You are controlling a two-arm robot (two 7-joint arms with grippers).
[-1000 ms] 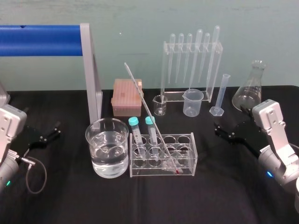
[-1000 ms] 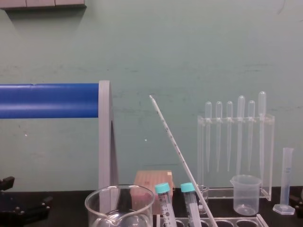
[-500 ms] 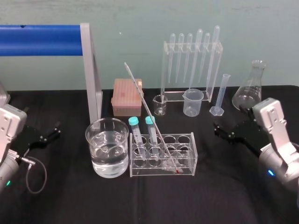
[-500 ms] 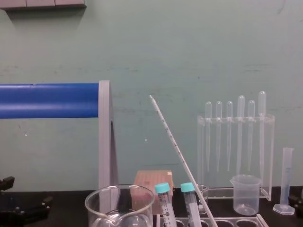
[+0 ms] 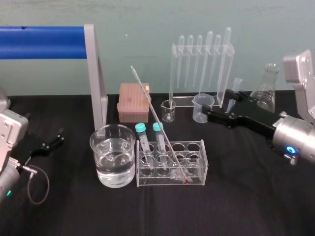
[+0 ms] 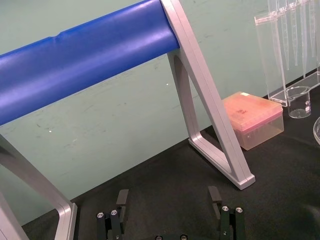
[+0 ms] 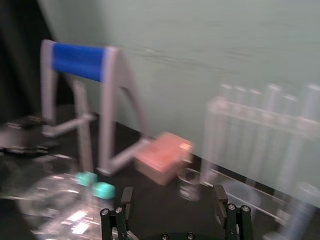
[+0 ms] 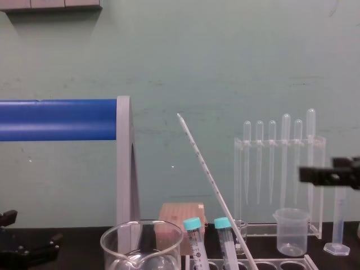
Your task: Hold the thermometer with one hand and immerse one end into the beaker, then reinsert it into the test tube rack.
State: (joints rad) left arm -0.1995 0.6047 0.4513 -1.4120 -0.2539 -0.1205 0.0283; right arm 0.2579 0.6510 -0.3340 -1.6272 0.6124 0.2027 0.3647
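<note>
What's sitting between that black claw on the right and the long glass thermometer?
In the head view, a small glass beaker and a plastic beaker lie between the right gripper and the thermometer.

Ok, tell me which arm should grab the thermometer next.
Right. The right gripper is raised, open and pointing toward the thermometer; the left gripper sits low at the far left, with the beaker between.

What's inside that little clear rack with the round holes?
The test tube rack holds two teal-capped tubes and the thermometer, leaning left, red tip down. The tubes' contents can't be told.
</note>
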